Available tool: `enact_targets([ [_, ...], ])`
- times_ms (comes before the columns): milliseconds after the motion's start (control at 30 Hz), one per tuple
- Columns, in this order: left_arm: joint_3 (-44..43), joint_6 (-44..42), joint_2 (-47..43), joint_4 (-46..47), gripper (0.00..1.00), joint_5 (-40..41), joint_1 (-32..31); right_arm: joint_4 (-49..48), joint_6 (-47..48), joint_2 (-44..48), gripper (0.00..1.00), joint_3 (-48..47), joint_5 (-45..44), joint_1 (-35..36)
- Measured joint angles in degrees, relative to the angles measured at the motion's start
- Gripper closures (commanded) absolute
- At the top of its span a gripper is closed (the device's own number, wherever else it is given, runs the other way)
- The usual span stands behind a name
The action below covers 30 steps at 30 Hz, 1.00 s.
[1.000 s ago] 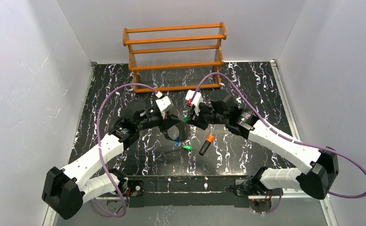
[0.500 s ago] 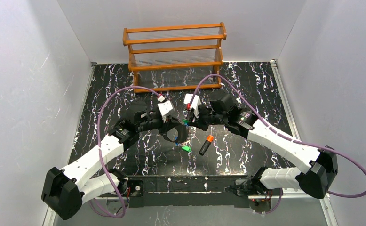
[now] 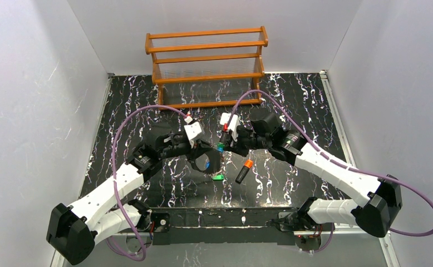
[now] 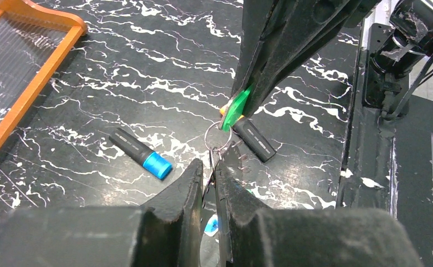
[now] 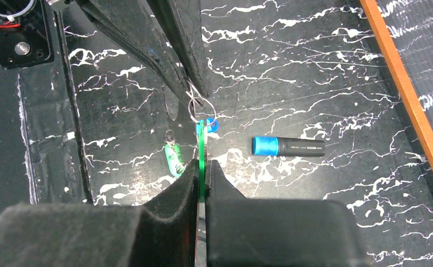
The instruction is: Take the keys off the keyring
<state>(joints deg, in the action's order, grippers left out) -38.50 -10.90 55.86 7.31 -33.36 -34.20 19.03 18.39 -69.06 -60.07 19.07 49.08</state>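
Observation:
The keyring shows as a small thin metal ring (image 4: 219, 137), not a large one. My left gripper (image 4: 213, 164) is shut on its near edge and holds it above the table. My right gripper (image 5: 202, 164) is shut on a green key (image 5: 201, 142) whose tip reaches the ring (image 5: 195, 104). That key also shows in the left wrist view (image 4: 234, 109) and from above (image 3: 220, 147). A second green key (image 5: 173, 157) lies loose on the table (image 3: 219, 177). A blue key (image 5: 210, 125) is below the ring; I cannot tell whether it hangs or lies.
A blue-capped black marker (image 5: 288, 146) lies on the marble table beyond the keys. An orange-capped marker (image 3: 243, 171) lies just right of the loose green key. A wooden rack (image 3: 206, 67) stands at the back. A black base rail (image 3: 225, 217) runs along the near edge.
Both grippers have shifted slightly toward the near edge together, still joined at the ring and green key. The blue key seen from above earlier is still in view.

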Motion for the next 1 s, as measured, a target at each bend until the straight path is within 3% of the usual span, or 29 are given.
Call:
enact_targets([
  [367, 0.72, 1.57, -0.57, 0.44, 1.0, -1.46, -0.04, -1.36, 2.73, 0.94, 0.99, 2.64, 0.9, -0.76],
  [1000, 4.87, 13.11, -1.44, 10.71, 1.0, -4.13, 0.39, -4.22, 7.5, 0.76, 0.99, 4.81, 4.17, -2.25],
])
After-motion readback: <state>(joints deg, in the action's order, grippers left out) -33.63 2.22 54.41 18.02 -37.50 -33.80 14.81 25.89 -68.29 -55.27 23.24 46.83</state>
